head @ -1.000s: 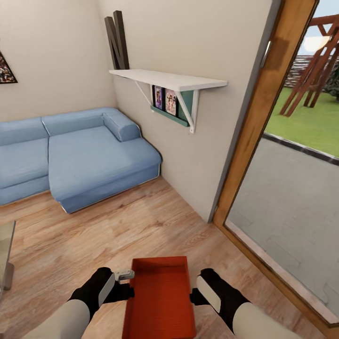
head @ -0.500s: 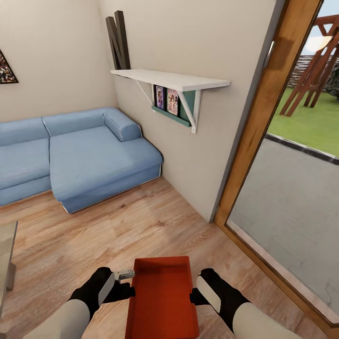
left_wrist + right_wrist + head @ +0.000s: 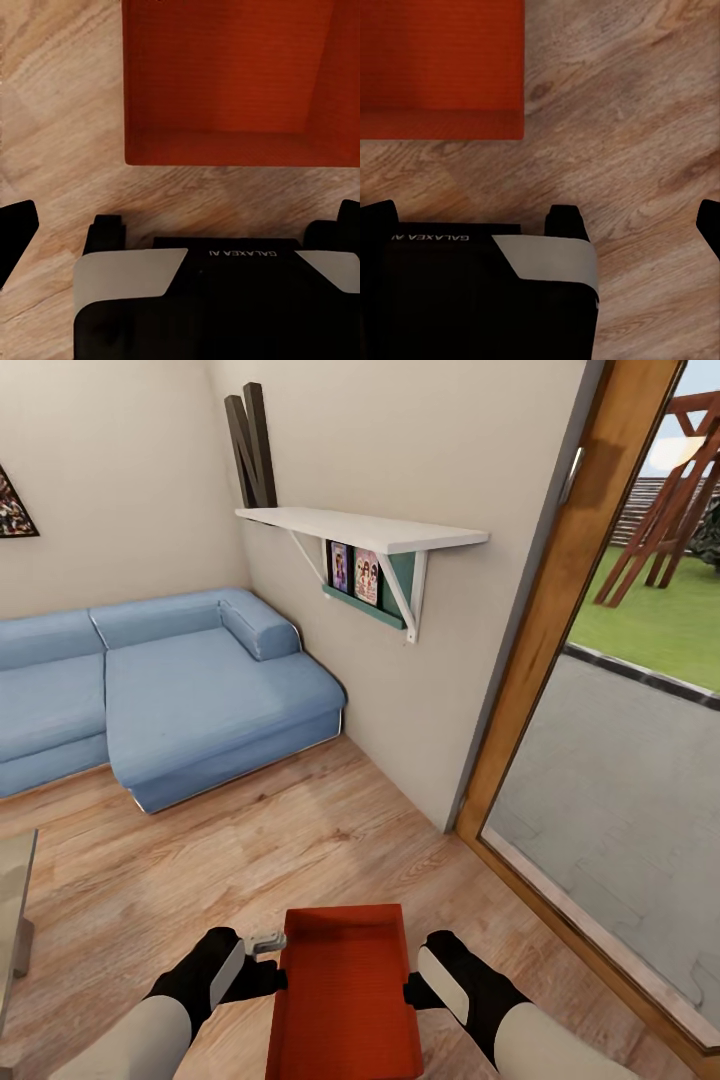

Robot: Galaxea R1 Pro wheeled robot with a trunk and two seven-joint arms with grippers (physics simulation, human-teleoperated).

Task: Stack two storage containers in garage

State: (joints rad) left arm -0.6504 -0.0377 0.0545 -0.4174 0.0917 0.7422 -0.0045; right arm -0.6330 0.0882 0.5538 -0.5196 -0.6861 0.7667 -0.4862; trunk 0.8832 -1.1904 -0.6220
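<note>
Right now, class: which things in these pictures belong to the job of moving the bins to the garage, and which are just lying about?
Belonging to the job:
- bin, orange-red, between the two arms
- left tool beside it
- right tool beside it

Just lying about:
- sofa
- shelf with pictures
- letter N
- glass door

storage container (image 3: 345, 1000) cut off below, gripper contact perhaps hidden, shelf photos (image 3: 353, 570) blurred

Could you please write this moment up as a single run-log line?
room: living room | container: between both grippers, over wood flooring | left gripper: at its left wall | right gripper: at its right wall | grip: unclear
</note>
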